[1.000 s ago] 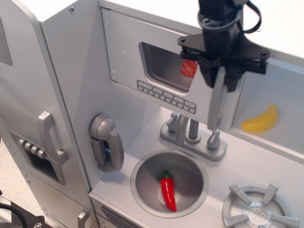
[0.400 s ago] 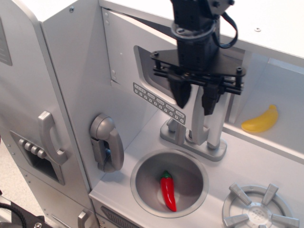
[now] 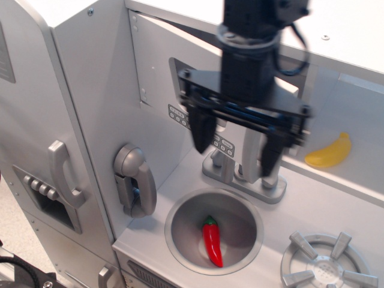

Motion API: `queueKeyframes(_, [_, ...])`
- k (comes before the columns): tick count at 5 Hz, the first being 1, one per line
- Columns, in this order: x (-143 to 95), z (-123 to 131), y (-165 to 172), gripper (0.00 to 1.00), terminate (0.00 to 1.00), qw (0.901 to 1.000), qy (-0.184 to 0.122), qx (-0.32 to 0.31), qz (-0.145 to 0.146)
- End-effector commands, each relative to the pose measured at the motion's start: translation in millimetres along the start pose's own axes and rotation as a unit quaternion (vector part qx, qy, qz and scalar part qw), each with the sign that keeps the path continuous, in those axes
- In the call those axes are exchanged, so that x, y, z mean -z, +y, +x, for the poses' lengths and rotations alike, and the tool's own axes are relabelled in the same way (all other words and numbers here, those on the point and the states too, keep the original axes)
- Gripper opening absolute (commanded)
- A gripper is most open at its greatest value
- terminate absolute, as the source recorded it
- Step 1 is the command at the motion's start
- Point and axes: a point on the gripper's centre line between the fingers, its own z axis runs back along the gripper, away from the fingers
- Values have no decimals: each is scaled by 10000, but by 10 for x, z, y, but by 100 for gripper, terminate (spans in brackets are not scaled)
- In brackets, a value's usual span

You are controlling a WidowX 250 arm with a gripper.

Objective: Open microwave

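The microwave door [image 3: 157,66] is silver-grey and stands swung out from its compartment, hinged on the left. Its dark window [image 3: 177,71] and button strip [image 3: 177,114] are mostly hidden behind my gripper. My black gripper [image 3: 236,144] hangs in front of the door's free edge, open wide, with one finger [image 3: 201,131] on the left and the other on the right. The vertical silver bar handle [image 3: 252,150] shows between the fingers, and neither finger touches it. The gripper holds nothing.
A yellow banana [image 3: 330,153] lies in the open compartment at right. The silver faucet [image 3: 243,177] stands just below the gripper. A red pepper [image 3: 212,240] lies in the sink [image 3: 180,223]. A toy phone [image 3: 135,180], the fridge handle [image 3: 63,174] and a burner [image 3: 324,264] are nearby.
The gripper, shut on the bar handle a second ago, drew the door outward and to the left, then spread its fingers wide and let the handle go.
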Motion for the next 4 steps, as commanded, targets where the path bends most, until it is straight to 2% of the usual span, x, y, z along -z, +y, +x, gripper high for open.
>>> queueKeyframes(1, [-168,279,-600,100,0,9971,-418,148,-611])
queueKeyframes(2, [-205,697,-765,100,0,9950,-684,-50,-719])
queueKeyframes(3, [-179,992,-754,100,0,9930,-887,-223,-747])
queueKeyframes(4, [-110,1030,-650,100,0,9962,-732,61,-465])
